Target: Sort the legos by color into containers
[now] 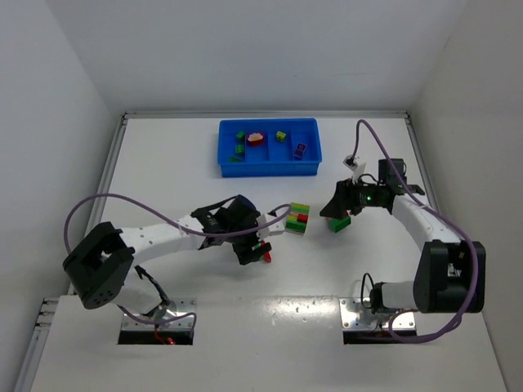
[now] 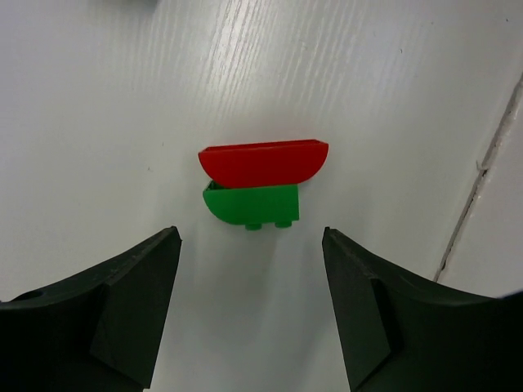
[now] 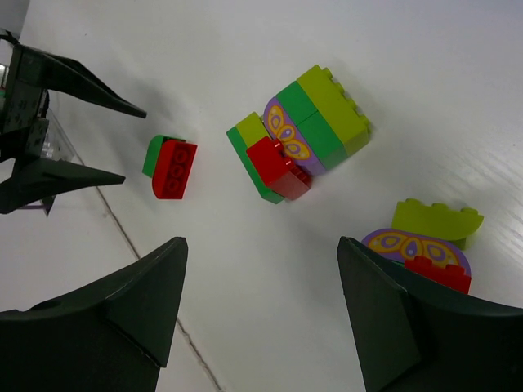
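- Blue tray [image 1: 270, 170] sits at the far side of the white counter [image 1: 180, 180], well apart from both arms.
- Tray has four compartments side by side. The leftmost holds a green brick [image 1: 240, 137] with a second green bit [image 1: 234, 158] nearer the front wall.
- The next one holds a red-and-yellow clump [image 1: 255, 138], the third a lime piece [image 1: 280, 135], and the rightmost a purple brick [image 1: 301, 149].
- Left gripper [image 2: 250, 237]: jaws wide apart, nothing held, angled down at the counter.
- Red-and-green pair [image 2: 261, 167] lies flat on the counter just ahead of the left jaws. It is a curved red piece stuck on a shorter green one, and neither finger touches it.
- Multicolour clump [image 3: 298, 135] sits mid-counter between the two arms. It is made of lime, green and red bricks and a purple piece with a yellow pattern.
- It lies near the red-and-green pair but apart from it.
- Right gripper [image 3: 261, 245]: jaws spread open, empty, hanging over bare counter.
- Second small clump [image 3: 429, 237] lies just beside the right gripper's outer finger, partly hidden by it. It is a lime arch with a patterned purple piece and a red brick, and it is not between the jaws.
- In the top view this clump shows as a green spot under the right wrist.
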`<state>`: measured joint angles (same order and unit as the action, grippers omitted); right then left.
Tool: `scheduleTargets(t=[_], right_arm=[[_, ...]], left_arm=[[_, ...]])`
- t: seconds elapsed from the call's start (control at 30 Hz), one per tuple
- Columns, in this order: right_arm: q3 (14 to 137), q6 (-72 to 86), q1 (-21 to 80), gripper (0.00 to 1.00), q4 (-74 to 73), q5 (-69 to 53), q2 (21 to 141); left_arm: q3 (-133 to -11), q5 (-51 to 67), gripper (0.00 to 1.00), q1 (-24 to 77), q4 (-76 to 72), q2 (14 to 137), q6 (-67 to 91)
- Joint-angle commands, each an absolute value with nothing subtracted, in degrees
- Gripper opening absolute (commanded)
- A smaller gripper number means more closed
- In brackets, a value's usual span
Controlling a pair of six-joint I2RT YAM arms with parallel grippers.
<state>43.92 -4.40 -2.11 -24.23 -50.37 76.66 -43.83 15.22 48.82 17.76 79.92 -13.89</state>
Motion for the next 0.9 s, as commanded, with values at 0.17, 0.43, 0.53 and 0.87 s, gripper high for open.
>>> scheduleTargets(t=[0.17, 0.43, 0.53, 0.87], right_arm=[[43.68, -7.03, -2.37, 0.75, -22.94, -51.77, 77.96], [43.68, -8.09, -2.37, 0.75, -23.47, -51.77, 78.49], [43.68, -8.09, -2.37, 0.75, -23.47, -51.77, 79.01], [44.21, -8.09, -2.37, 0.75, -23.47, -51.77, 79.54]], left_arm=[[-44.82, 17.93, 0.76, 50.45, 11.78, 85.61, -12.66], [-45.35, 18.46, 0.76, 50.45, 9.85, 88.24, -13.89], [-45.35, 18.46, 0.76, 50.45, 9.23, 89.56, -13.89], [-47.02, 18.46, 0.47, 50.45, 8.53, 93.07, -13.36]])
